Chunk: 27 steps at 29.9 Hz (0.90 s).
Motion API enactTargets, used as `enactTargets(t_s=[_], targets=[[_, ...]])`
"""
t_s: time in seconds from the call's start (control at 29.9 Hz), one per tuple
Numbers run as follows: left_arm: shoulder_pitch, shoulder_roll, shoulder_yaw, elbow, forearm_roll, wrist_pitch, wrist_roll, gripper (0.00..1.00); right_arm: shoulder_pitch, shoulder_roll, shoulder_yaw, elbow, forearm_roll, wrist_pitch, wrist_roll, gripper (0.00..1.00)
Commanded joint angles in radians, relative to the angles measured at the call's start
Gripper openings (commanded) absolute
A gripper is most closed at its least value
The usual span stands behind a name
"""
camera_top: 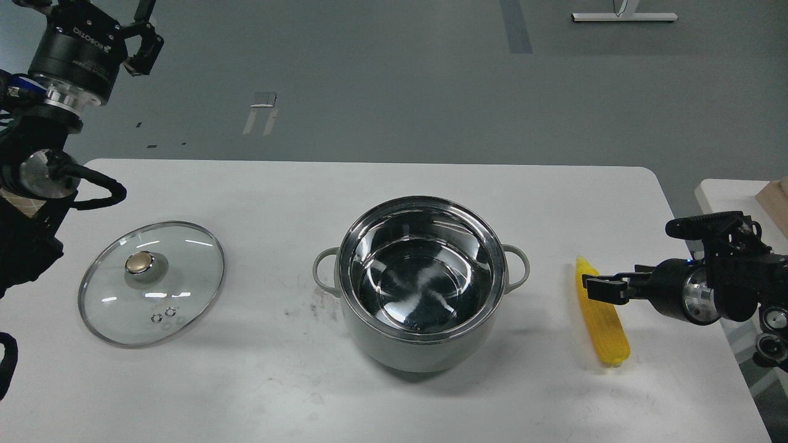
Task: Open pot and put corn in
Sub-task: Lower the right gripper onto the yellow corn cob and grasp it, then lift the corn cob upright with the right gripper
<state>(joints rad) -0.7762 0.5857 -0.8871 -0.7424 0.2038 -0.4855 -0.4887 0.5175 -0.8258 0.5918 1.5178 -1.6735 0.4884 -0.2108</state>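
With lid off left, pot open, corn right, path clear.

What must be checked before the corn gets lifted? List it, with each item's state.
1. Lid off the pot: ok, it lies flat on the table to the pot's left.
2. Pot empty and open: ok, bare steel inside.
3. Corn reachable: ok, it lies right of the pot, clear of it.
4. Right pincer at the corn: ok, over its upper half.
5. Right pincer's grip closed on the corn: cannot tell, fingers seen end-on.
6. Left pincer clear of the pot: ok, raised far left.
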Motion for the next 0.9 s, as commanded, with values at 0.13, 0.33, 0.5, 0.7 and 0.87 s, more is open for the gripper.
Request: enactTargets(t_s=[0.13, 0.33, 0.5, 0.7, 0.87], targets=[[-0.011, -0.047, -0.001, 0.0, 0.008, 0.019, 0.0, 0.98, -0.025, 0.053, -0.001, -0.077, -0.008, 0.0, -0.019, 0.88], [-0.012, -0.046, -0.003, 0.0, 0.008, 0.019, 0.0, 0.98, -0.036, 0.108, 0.0, -0.085, -0.011, 0.0, -0.039, 0.66], [-0.011, -0.043, -0.003, 0.0, 0.008, 0.018, 0.0, 0.98, -0.053, 0.108, 0.0, -0.094, -0.008, 0.0, -0.042, 0.28], [-0.011, -0.043, -0.007, 0.0, 0.008, 0.019, 0.0, 0.98, -0.053, 0.094, 0.029, -0.085, 0.001, 0.0, -0.042, 0.0], [-0.014, -0.044, -0.009, -0.003, 0.008, 0.019, 0.0, 0.98, -0.053, 0.062, 0.144, -0.05, 0.008, 0.0, -0.039, 0.0]])
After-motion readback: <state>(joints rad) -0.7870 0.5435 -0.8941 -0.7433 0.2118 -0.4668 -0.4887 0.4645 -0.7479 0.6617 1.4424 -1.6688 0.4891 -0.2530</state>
